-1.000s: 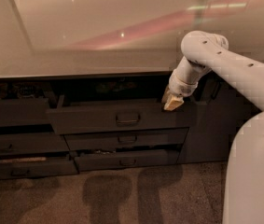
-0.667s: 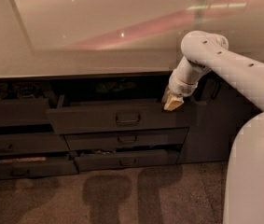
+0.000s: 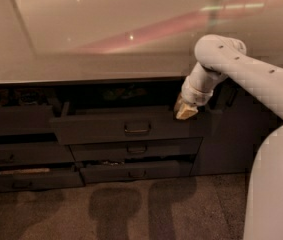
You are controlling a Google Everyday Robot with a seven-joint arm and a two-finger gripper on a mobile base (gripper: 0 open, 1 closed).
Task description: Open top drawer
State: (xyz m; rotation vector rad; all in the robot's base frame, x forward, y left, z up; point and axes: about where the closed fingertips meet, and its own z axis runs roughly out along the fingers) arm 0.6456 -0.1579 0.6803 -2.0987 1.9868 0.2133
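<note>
Robot body [image 3: 276,194]: a white curved shell is seen nearest, at the lower right.
Floor [image 3: 131,209]: dark shadows are cast on it in front of the cabinet.
Lower drawers [image 3: 137,149]: two narrower grey fronts are stacked under the top drawer.
Top drawer [image 3: 96,131]: found just beneath the countertop and pulled partly out, with its loop handle [image 3: 137,129] centred on the front.
Gripper [image 3: 186,111]: held at the upper right edge of the top drawer's front; whether it is apart or together cannot be made out.
Countertop [image 3: 81,49]: pale and glossy, streaked with reflected light.

Pale countertop [image 3: 81,49], narrower lower drawers [image 3: 106,150].
</note>
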